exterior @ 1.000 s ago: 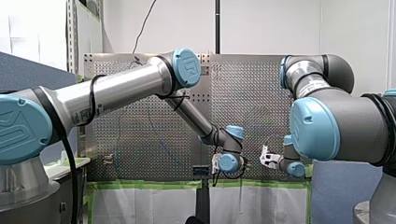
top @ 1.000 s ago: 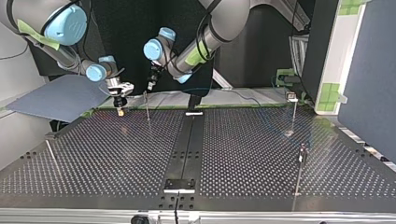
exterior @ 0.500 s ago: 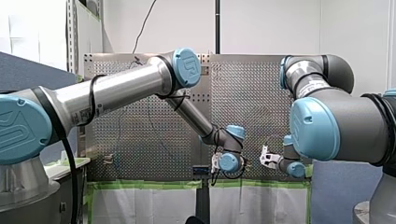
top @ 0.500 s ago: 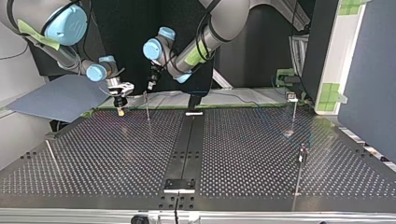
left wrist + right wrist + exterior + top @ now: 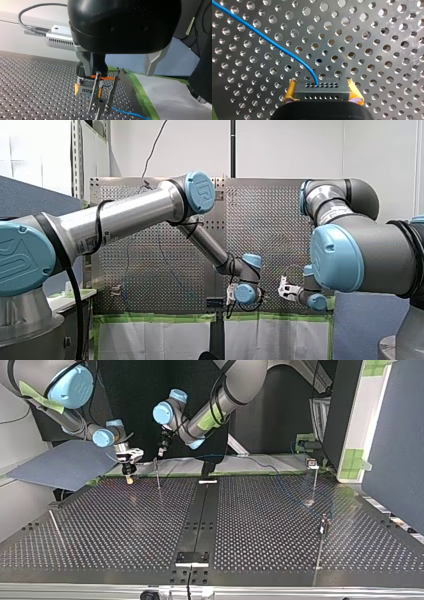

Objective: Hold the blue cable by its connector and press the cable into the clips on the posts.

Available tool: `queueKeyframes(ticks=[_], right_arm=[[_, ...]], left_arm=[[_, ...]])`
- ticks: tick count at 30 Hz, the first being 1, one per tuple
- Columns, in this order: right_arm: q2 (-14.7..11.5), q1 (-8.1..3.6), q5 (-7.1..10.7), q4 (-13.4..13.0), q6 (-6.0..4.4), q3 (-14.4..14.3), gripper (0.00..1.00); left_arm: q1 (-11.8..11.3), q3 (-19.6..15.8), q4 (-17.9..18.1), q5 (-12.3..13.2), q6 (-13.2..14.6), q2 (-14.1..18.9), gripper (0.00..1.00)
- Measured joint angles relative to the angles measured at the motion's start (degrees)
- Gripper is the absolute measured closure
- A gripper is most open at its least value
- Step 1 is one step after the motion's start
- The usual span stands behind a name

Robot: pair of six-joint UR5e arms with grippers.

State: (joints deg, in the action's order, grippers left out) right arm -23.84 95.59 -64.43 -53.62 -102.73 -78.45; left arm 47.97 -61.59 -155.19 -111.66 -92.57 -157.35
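Observation:
My right gripper [image 5: 322, 86] is shut on the grey connector [image 5: 322, 93], with yellow pads [image 5: 290, 91] on both its sides. The blue cable [image 5: 269, 41] leaves the connector and runs away over the perforated table [image 5: 374, 37]. In the top view my right gripper [image 5: 129, 467] hangs at the far left edge of the table. My left gripper [image 5: 161, 451] is just beside it, over a thin post [image 5: 157, 474]. In the left wrist view my left gripper [image 5: 100, 110] is open, its metal fingers [image 5: 93, 96] straddling the post's top. The cable [image 5: 126, 113] passes behind them.
Other posts stand at the top view's far right [image 5: 314, 477], near right [image 5: 322, 535] and near left [image 5: 55, 530]. A black rail [image 5: 200, 510] runs down the table's middle. A blue-grey board [image 5: 60, 465] lies off the far left corner, and green tape [image 5: 142, 95] edges the table.
My left arm's wrist has crept very slightly toward the top view's left. My right gripper and the connector have stayed in place.

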Motion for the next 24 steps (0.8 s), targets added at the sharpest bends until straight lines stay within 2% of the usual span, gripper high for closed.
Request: queueKeyframes(ticks=[4, 6, 10, 14, 18, 24], right_arm=[[0.01, 0.08, 0.05, 0.37, 0.44, -0.12, 1.0], [0.0, 0.15, 0.3, 0.68, 1.08, -0.54, 1.0], [-0.01, 0.09, 1.03, 0.7, 2.78, -2.09, 1.0], [-0.03, -0.03, 2.38, -0.21, 4.49, -4.07, 1.0], [-0.07, -0.24, 4.1, -1.78, 4.96, -6.09, 1.0], [-0.29, -0.9, 5.14, -4.69, 4.89, -9.19, 1.0]], left_arm=[[0.02, -0.01, -1.18, -0.23, 0.26, 0.06, 0.01], [0.14, -0.1, -1.97, -0.69, 0.69, 0.12, 0.01], [0.76, -1.5, -3.84, -2.61, 2.55, 1.2, 0.01], [1.16, -3.57, -3.28, -4.41, 3.42, 3.18, 0.01], [1.27, -5.58, -1.59, -5.02, 2.29, 5.17, 0.01], [1.52, -8.55, 1.34, -6.61, 0.29, 8.16, 0.01]])
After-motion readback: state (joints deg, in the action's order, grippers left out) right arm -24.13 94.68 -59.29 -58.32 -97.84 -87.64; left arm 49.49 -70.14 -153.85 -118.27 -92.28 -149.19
